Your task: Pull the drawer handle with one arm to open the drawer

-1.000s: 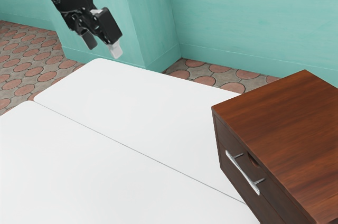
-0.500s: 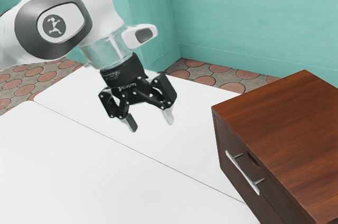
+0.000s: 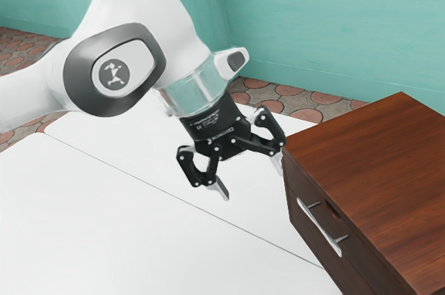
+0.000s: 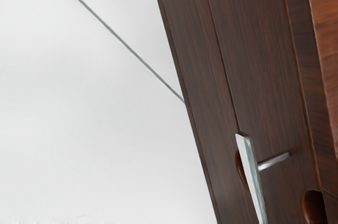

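Your gripper (image 3: 249, 173) hovers spread and empty over the table (image 3: 104, 225), beside the cabinet's (image 3: 375, 156) top front corner. The drawer handle (image 3: 320, 227) lies lower, apart.

Silver handle (image 4: 251, 174) on drawer front (image 4: 222, 76)

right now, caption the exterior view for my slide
Open gripper hovers above the white table beside the wooden cabinet, not yet on the silver drawer handle.

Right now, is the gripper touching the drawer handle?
Apart. The exterior view shows the open gripper beside the top corner of the cabinet, while the handle sits lower on the drawer front, bare wood between them.
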You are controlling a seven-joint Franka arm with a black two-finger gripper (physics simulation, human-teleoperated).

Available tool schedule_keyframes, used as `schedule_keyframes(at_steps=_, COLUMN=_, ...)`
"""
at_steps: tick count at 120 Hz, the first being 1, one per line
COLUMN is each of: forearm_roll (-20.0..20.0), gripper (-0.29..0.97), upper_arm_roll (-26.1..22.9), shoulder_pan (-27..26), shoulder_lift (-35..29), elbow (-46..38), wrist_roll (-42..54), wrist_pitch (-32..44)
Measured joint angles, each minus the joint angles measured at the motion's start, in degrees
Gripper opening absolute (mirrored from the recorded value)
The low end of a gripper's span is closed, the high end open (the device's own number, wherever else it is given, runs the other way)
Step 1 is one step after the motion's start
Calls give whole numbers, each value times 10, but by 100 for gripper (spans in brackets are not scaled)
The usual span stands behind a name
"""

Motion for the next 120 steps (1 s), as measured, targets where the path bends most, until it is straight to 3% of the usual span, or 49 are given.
schedule_keyframes(at_steps=23, forearm_roll=38, gripper=65, upper_arm_roll=-32, shoulder_pan=-1, shoulder_lift=-1, elbow=-16, wrist_roll=-93, wrist_pitch=22)
schedule_keyframes(at_steps=80, forearm_roll=106, gripper=64, upper_arm_roll=-51, shoulder_pan=-11, shoulder_lift=27, elbow=-23, wrist_roll=-263, wrist_pitch=64)
schedule_keyframes(at_steps=120, forearm_roll=119, gripper=62, upper_arm_roll=-55, shoulder_pan=-20, shoulder_lift=13, elbow=-50, wrist_roll=-333, wrist_pitch=67)
